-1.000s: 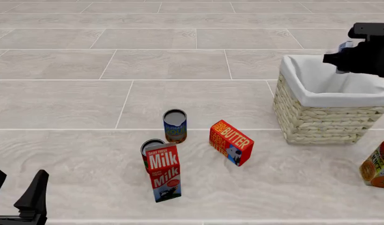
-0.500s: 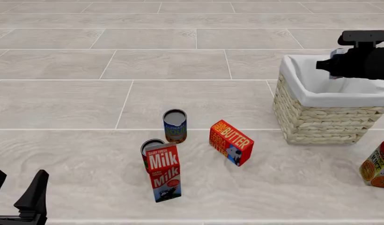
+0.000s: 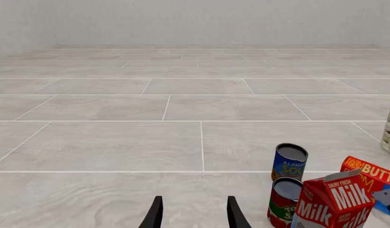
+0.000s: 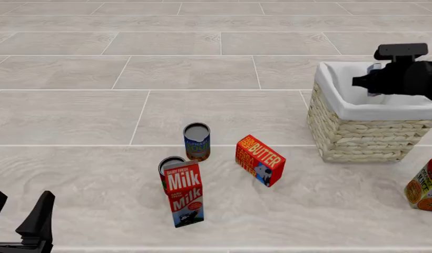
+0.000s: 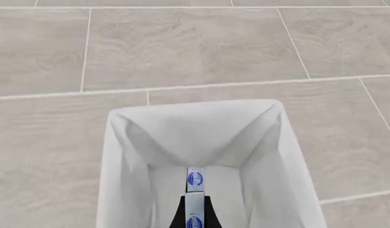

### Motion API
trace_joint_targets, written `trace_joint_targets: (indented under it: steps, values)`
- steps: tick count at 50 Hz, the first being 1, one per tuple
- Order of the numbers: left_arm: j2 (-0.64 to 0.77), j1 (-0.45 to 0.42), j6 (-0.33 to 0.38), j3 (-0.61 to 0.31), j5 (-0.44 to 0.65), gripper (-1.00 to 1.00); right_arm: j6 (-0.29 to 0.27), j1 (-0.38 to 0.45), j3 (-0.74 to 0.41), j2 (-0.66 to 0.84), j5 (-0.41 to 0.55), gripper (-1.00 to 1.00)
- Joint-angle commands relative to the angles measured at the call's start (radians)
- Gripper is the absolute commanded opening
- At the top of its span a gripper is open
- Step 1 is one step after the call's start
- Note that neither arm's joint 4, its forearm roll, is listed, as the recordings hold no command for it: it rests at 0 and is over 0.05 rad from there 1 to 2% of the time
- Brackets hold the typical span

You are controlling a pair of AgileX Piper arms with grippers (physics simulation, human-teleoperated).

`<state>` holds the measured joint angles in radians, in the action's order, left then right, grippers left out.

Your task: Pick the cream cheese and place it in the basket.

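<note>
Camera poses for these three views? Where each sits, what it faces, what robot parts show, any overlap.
Front: fixed, above and behind the arms, looking forward-down; left gripper at bottom, right gripper over basket.
Left wrist: low, level across the floor; fingertips, milk carton.
Right wrist: straight down into the basket; fingers pinching cream cheese.
Shared: basket in front and right wrist; milk carton in front and left wrist.

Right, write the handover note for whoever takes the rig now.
Right gripper: shut on the cream cheese, held edge-on over the inside of the basket.
Left gripper: open, holding nothing, low near the milk carton and cans.
Done: cream cheese picked and carried above the basket.
Left: probably lower it a little, open the right gripper, pull the arm clear.
</note>
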<state>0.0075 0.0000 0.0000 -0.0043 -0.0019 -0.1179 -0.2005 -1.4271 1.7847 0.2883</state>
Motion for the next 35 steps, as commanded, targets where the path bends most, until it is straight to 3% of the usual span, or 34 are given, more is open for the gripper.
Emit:
trace_joint_targets:
  steps: [1,15,16,35]
  values:
    - [0.0,0.0,0.0,0.0,0.0,1.0,0.008,-0.006,-0.005,0.011,-0.011,-1.0]
    - [0.0,0.0,0.0,0.0,0.0,1.0,-0.001,-0.015,-0.005,0.002,-0.001,-1.0]
    - [0.0,0.0,0.0,0.0,0.0,1.0,-0.004,-0.014,-0.002,-0.001,0.003,1.0]
    - [0.0,0.0,0.0,0.0,0.0,1.0,-0.023,-0.006,0.025,-0.021,0.009,1.0]
